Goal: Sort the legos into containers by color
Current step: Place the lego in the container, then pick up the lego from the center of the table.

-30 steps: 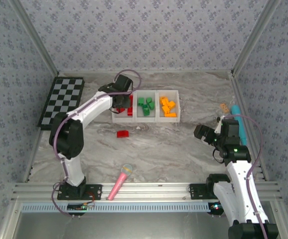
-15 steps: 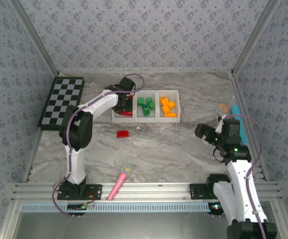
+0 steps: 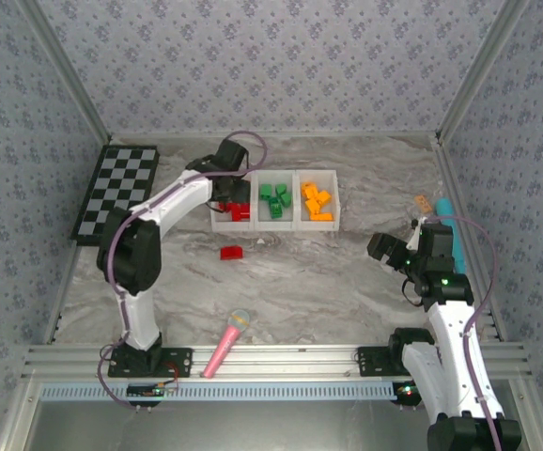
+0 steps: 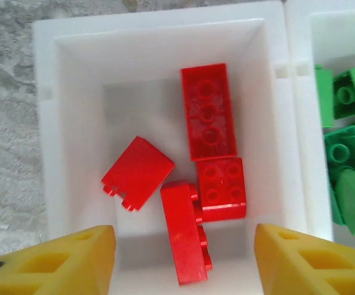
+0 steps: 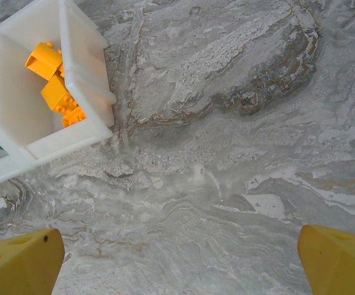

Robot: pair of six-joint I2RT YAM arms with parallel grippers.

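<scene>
1. While the left gripper (image 4: 183,232) hangs directly over the leftmost of the three containers (image 3: 273,226), four red legos (image 4: 208,110) lie inside that bin. One is oblong and upside down. A square one touches its near end, studs-up. A third lies on its side against the square one. A fourth sits tilted toward the left wall, apart from the oblong one.
2. Green legos (image 3: 273,199) are in the middle bin and orange legos (image 3: 317,202) in the right bin. In the right wrist view, several orange pieces are piled against one wall of the end bin.
3. A loose red lego (image 3: 231,252) lies on the table (image 3: 328,282) just in front of the leftmost bin, not touching it.
4. Left gripper: yellow fingers (image 4: 73,258) stand apart with nothing clamped between them. The bin floor and the red pieces show through the gap.
5. Right gripper (image 3: 387,252): off to the right and well apart from the containers, over bare marble. Its fingers (image 5: 21,264) are spread wide and hold nothing.
6. Surroundings:
   - A pink microphone toy (image 3: 224,345) lies near the front edge, between the two arm bases.
   - A checkerboard (image 3: 116,191) sits at the far left.
   - A teal object (image 3: 452,225) and a small tan piece (image 3: 424,202) lie by the right wall, beside the right arm.
</scene>
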